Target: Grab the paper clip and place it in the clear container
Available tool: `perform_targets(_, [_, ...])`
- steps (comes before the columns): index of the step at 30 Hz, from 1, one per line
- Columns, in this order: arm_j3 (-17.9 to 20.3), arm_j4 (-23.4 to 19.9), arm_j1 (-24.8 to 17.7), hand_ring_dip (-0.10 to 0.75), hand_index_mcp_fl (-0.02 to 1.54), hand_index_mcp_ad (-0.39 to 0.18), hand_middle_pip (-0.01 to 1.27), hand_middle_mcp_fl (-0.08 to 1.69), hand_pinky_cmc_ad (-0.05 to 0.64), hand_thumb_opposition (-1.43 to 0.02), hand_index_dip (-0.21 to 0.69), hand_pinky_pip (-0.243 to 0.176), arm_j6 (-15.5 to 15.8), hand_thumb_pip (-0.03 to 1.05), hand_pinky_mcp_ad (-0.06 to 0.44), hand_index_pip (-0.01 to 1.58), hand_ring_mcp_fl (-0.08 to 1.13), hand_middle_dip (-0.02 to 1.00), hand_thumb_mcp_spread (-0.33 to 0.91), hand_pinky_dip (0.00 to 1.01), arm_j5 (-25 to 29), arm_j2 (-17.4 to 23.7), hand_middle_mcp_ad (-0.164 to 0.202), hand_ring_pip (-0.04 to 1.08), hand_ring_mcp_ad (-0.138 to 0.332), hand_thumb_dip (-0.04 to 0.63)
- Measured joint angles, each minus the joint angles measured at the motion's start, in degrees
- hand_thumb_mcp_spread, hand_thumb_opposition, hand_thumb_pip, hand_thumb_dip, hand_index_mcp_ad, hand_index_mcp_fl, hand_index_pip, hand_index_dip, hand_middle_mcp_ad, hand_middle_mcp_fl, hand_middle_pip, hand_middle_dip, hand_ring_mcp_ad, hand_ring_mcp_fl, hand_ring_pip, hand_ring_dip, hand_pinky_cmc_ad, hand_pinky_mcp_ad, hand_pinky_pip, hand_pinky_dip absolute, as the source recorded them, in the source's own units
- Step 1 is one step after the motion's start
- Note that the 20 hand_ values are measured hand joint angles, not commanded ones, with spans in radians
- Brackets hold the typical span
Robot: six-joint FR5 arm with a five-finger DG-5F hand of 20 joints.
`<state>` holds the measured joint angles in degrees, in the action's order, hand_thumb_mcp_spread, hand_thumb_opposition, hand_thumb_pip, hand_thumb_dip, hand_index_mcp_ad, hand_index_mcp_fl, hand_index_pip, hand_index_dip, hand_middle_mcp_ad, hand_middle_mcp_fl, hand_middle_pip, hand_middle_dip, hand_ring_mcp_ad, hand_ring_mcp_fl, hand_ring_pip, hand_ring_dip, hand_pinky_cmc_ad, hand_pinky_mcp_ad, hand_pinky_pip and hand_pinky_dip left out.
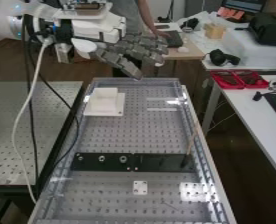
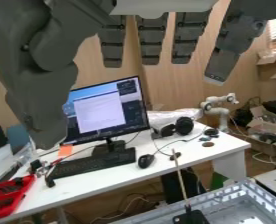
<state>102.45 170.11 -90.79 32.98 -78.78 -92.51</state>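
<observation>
Above the far end of the bench, the dark grey hand [image 1: 132,50] hangs at the end of the white arm, its fingers straight and slightly spread with nothing held. In the wrist view the hand [image 2: 153,42] has its fingers pointing down and its thumb standing apart from them. The perforated bench [image 1: 135,135] lies below, inside a raised see-through rim. A faint thin line is on its near part; I cannot tell whether it is the paper clip. Which thing is the clear container, I cannot tell either.
A white block [image 1: 105,102] stands at the bench's far left. A black strip [image 1: 102,161] with round fittings crosses the middle, with a thin upright stick [image 1: 190,145] at its right end. A small white plate [image 1: 140,187] lies nearer. Cables hang along the left side.
</observation>
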Motion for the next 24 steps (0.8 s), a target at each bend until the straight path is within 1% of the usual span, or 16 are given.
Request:
perform_targets(3, [-0.27,0.46,0.63,0.094,0.11,-0.126,0.13,-0.01,0.367,-0.76,0.126,-0.105,1.08,0.52,0.281,0.13,0.00,0.19,0.30,0.63,-0.92,-0.02,0.066,0.13,0.117,0.220])
perform_targets(5, [-0.52,0.94,0.90,0.094,0.11,-0.126,0.13,-0.01,0.363,-0.76,0.126,-0.105,2.18,0.52,0.281,0.13,0.00,0.19,0.30,0.63,-1.25,0.02,0.066,0.13,0.117,0.206])
perform_targets(10, [-0.97,2.01,1.28,0.094,0.10,-0.122,0.13,-0.01,0.363,-0.73,0.126,-0.105,3.77,0.51,0.278,0.12,0.00,0.19,0.31,0.63,-1.73,0.34,0.070,0.13,0.126,0.208])
perform_targets(11, [-1.10,2.30,1.39,0.094,0.10,-0.122,0.13,-0.01,0.367,-0.73,0.126,-0.108,3.95,0.51,0.290,0.12,0.00,0.19,0.29,0.63,-1.88,0.41,0.070,0.13,0.126,0.202])
perform_targets(13, [-1.26,2.55,1.53,0.094,0.09,-0.122,0.13,-0.01,0.367,-0.73,0.126,-0.105,4.20,0.51,0.297,0.12,0.00,0.19,0.27,0.63,-2.08,0.46,0.070,0.13,0.126,0.188])
perform_targets(14, [-1.30,2.61,1.57,0.094,0.09,-0.122,0.13,-0.01,0.363,-0.73,0.126,-0.105,4.35,0.50,0.297,0.12,0.00,0.19,0.27,0.63,-2.16,0.47,0.070,0.13,0.126,0.176])
perform_targets(17, [-1.50,2.92,1.73,0.094,0.09,-0.120,0.13,-0.01,0.367,-0.73,0.126,-0.105,5.11,0.50,0.297,0.12,0.00,0.19,0.27,0.63,-2.60,0.51,0.070,0.13,0.126,0.175])
perform_targets(20, [-1.71,3.20,1.87,0.094,0.09,-0.119,0.13,-0.01,0.363,-0.73,0.126,-0.105,5.18,0.50,0.297,0.12,0.00,0.19,0.25,0.63,-2.96,0.42,0.072,0.13,0.126,0.159])
perform_targets(24, [-2.00,3.35,2.05,0.094,0.09,-0.119,0.13,-0.01,0.367,-0.73,0.126,-0.105,5.22,0.50,0.297,0.12,0.00,0.19,0.25,0.63,-3.67,0.06,0.072,0.12,0.126,0.159])
